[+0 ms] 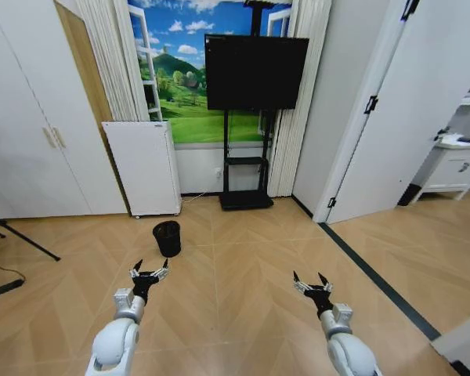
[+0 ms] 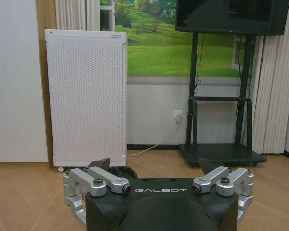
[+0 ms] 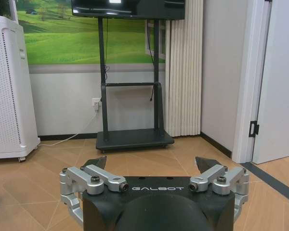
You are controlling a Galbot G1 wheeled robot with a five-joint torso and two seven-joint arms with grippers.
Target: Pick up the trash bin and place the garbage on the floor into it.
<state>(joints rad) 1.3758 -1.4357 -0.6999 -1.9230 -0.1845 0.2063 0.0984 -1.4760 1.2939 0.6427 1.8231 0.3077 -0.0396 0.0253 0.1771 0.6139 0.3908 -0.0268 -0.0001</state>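
Black mesh trash bin stands upright on the wood floor, near the white perforated air purifier — ahead of our left gripper, not touching. Left gripper hovers with fingers spread, empty. Right gripper hangs well apart to the right — fingers also spread, empty. TV stand sits against the far wall.

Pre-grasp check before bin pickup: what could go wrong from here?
1. The trash bin is light-looking mesh standing free on the floor; a low approach by the open left gripper might tip or push it.
2. It stands just ahead of the white perforated appliance, so overreach might hit that.
3. A black cable lies on the floor at left, a snag hazard when driving.
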